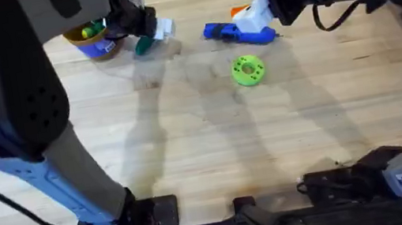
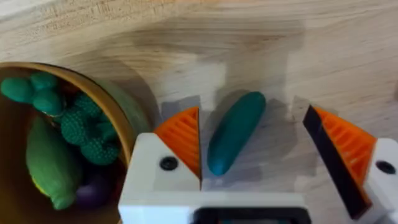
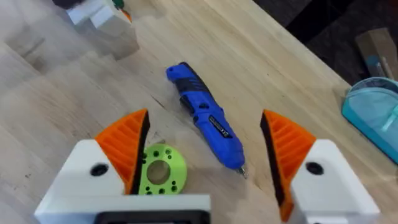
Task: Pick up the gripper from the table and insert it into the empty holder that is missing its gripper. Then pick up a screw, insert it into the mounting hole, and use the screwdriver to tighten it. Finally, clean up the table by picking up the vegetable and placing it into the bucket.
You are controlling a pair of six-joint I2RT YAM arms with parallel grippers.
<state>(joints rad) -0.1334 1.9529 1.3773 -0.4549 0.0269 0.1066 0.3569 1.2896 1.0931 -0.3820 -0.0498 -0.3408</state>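
Taking the lime-green round plastic disc with holes (image 1: 247, 70) as the landmark on the pale wooden bench (image 1: 215, 150): far to its left stands the small yellow-orange cylindrical bucket with a blue label band (image 1: 97, 42), already holding several green toy pieces. Just beside the bucket, on the disc's side, lies the small dark green oblong toy vegetable (image 2: 235, 132), flat on the bench. The left gripper (image 2: 258, 146) hangs over it with jaws wide open, holding nothing, the vegetable between the orange ribbed pads and nearer one of them. It looks light, smooth and rounded, so it may roll or squirt out; a hold across its middle seems safest. The left arm reaches far forward from its base. Just behind the disc lies the bright blue pen-shaped power screwdriver (image 1: 238, 32): stiff, probably heavier, best taken around its thick body. The right gripper (image 3: 205, 146) hovers above it, also spread wide and empty, the arm reaching in from the disc's right.
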